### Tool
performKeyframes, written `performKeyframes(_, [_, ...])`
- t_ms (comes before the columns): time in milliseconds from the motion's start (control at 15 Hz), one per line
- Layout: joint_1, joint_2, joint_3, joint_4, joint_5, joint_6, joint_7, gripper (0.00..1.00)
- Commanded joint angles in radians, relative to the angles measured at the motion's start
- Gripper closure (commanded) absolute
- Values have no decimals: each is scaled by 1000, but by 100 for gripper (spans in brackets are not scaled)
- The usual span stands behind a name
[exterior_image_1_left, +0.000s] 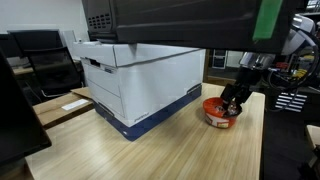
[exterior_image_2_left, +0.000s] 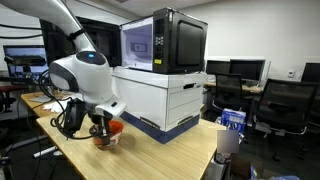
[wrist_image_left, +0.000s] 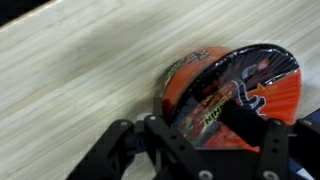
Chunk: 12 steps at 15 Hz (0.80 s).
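Note:
A red bowl (exterior_image_1_left: 214, 113) (exterior_image_2_left: 108, 139) stands on the wooden table (exterior_image_1_left: 150, 150) near the white box. It has a shiny orange and black printed lid (wrist_image_left: 235, 80), and the bowl's rim (wrist_image_left: 183, 68) shows behind the lid in the wrist view. My gripper (wrist_image_left: 205, 125) reaches down to the bowl (exterior_image_1_left: 232, 102) (exterior_image_2_left: 100, 130). Its two black fingers (wrist_image_left: 165, 135) stand at the edge of the bowl. The lid's lower part is hidden behind the fingers.
A white file box (exterior_image_1_left: 140, 75) (exterior_image_2_left: 170, 95) with a blue base sits close beside the bowl, with a black microwave (exterior_image_2_left: 165, 40) on top. The table edge (exterior_image_2_left: 215, 150) lies beyond the box. Office chairs and monitors stand around the table.

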Motion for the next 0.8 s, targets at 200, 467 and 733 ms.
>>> performKeyframes(200, [2,-58,-18,-53,-167,33,13,88])
performKeyframes(467, [2,-105,-20,-86,-285,36,35,100])
performKeyframes(733, [-7,-185,-12,-119,-439,27,120,99])
